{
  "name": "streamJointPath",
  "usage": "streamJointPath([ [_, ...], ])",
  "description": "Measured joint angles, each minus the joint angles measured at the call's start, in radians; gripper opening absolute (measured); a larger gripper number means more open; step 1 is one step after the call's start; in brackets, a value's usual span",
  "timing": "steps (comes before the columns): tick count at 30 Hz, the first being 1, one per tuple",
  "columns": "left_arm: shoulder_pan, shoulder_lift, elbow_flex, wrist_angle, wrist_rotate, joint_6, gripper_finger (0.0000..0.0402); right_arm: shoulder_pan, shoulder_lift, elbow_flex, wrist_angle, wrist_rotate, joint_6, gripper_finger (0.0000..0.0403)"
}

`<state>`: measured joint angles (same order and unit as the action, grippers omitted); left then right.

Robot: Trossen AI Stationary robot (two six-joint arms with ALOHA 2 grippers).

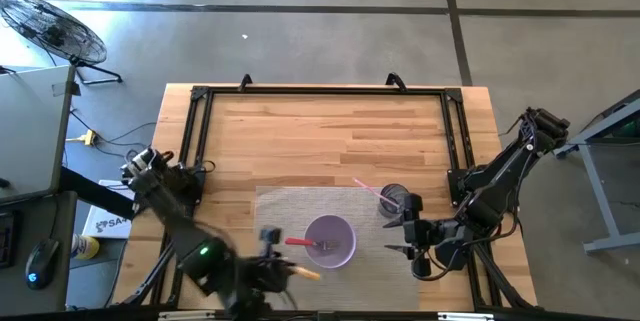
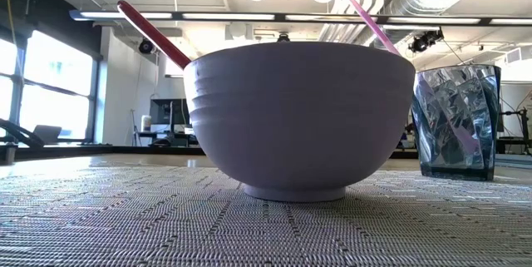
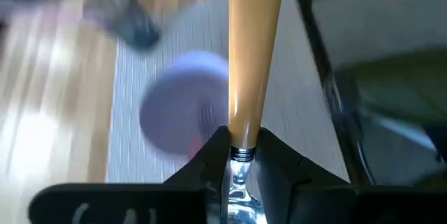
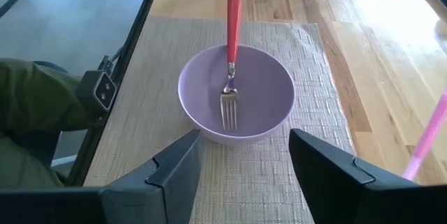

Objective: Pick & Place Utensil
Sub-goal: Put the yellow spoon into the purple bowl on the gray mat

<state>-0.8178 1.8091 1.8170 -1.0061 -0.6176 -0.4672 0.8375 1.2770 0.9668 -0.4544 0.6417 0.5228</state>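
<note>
A wooden table [image 1: 330, 131] with a black frame along its edges carries a grey woven placemat [image 1: 300, 206] on its near half, and the low view looks across that mat into a bright workshop with tall windows and ceiling ducts. Near the middle of the mat sits a lilac bowl [image 4: 236, 97], and in it lies a red-handled fork [image 4: 231, 63], tines down on the bowl's floor and handle leaning out over the rim. Just beside the bowl, toward the right arm's side, stands a dark faceted tumbler [image 2: 455, 121] holding a pink-handled utensil [image 1: 366, 189] that slants up and out of it. A second utensil with an orange handle [image 3: 253, 49] is clamped in the left gripper [image 3: 241, 155]; its fingers are closed on the metal neck where the handle begins, and the handle sticks out forward from them. In the high view this gripper sits at the near edge of the table, just to the left of the bowl, with the orange handle pointing toward it but apart from it. The right gripper [image 4: 244, 158] hovers on the other side of the bowl, near the tumbler, its two dark fingers spread wide with nothing between them and aimed at the bowl. A floor fan [image 1: 50, 26] stands off the table's far left corner.
</note>
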Motion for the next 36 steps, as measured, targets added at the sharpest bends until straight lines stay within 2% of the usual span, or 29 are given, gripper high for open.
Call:
streamJointPath([
  [4,0.115,0.016,0.001,0.186,0.09,0.26,0.0047,0.0,0.0,0.0,-0.001,0.003,0.0,0.0209],
  [8,0.227,0.068,0.001,0.275,0.211,0.425,0.0047,0.0,0.0,0.0,-0.007,0.015,0.027,0.0209],
  [13,0.338,0.143,0.001,0.314,0.371,0.49,0.0048,0.002,0.0,0.0,-0.051,-0.017,0.097,0.0209],
  [17,0.386,0.205,0.0,0.325,0.441,0.489,0.0048,0.012,0.0,0.0,-0.109,-0.031,0.163,0.0209],
  [22,0.409,0.268,0.0,0.333,0.455,0.486,0.0048,0.016,0.0,0.0,-0.158,-0.028,0.218,0.0209],
  [36,0.408,0.362,0.001,0.374,0.425,0.472,0.0049,0.016,0.0,0.0,-0.159,-0.013,0.22,0.0209],
])
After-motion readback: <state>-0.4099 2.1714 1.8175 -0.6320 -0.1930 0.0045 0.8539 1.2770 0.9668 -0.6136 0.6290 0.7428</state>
